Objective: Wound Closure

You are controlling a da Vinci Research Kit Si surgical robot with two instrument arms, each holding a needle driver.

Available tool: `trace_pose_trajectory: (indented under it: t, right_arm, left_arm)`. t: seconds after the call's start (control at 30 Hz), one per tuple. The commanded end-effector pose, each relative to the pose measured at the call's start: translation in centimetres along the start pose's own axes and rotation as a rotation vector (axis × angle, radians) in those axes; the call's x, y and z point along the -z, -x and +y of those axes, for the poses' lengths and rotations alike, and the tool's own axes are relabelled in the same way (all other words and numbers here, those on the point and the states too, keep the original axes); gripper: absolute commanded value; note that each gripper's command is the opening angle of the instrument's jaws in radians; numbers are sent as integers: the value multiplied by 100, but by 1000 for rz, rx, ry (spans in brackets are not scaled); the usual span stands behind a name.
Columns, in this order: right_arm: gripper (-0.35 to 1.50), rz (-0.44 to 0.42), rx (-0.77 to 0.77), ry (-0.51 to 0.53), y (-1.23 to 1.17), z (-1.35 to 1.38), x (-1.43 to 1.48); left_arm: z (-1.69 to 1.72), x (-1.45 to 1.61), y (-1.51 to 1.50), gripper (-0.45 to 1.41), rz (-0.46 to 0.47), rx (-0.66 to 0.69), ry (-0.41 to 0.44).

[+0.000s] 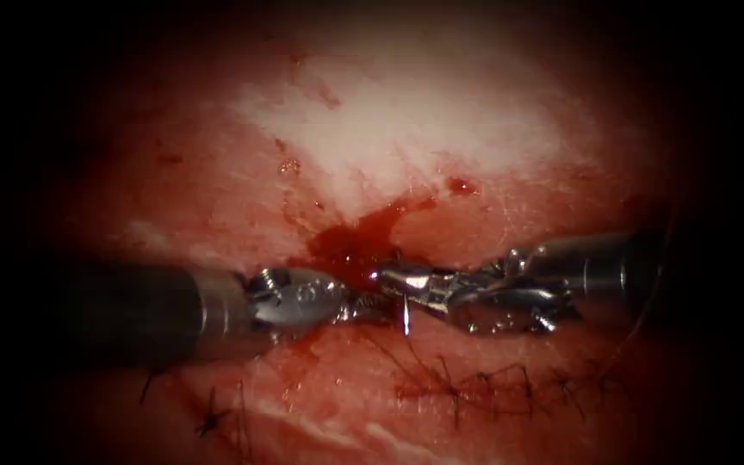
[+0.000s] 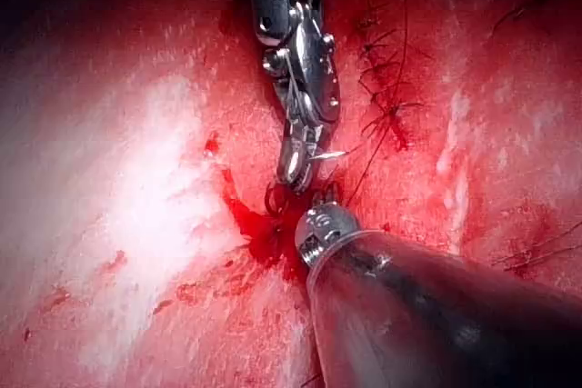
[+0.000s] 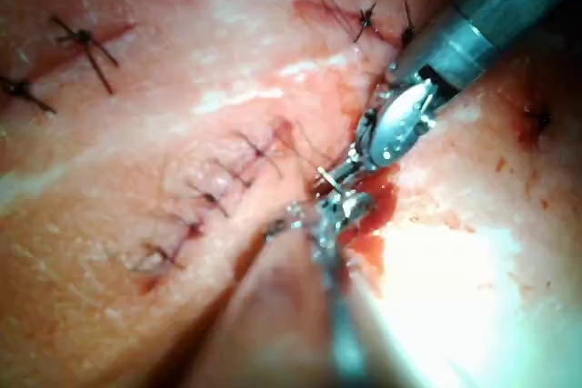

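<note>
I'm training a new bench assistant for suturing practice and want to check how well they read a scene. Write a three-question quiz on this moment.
1. True or false: the pool of red fluid lies over the row of dark thread stitches.
2. In the endoscope view, the thin silvery needle is:
A. lying loose on pale tissue at far left
B. at the jaws of the right arm's metal tool
C. lying among the stitches
3. Fill in: the left arm's metal tool enters the endoscope view from the ___.

Key: 1 false, the pool lies above the tool tips and the stitches below them, to the right; 2 B; 3 left.
</note>
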Motion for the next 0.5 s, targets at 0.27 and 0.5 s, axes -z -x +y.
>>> trace_pose_trajectory:
  t: [0.27, 0.5]
  right_arm:
    - [-35, -34, -178, -31, 2, -18, -9]
    - [-35, -34, -202, -53, 4, -30, -12]
  left_arm:
    - [1, -8, 4, -16, 0, 1, 2]
    - [1, -8, 5, -18, -3, 0, 2]
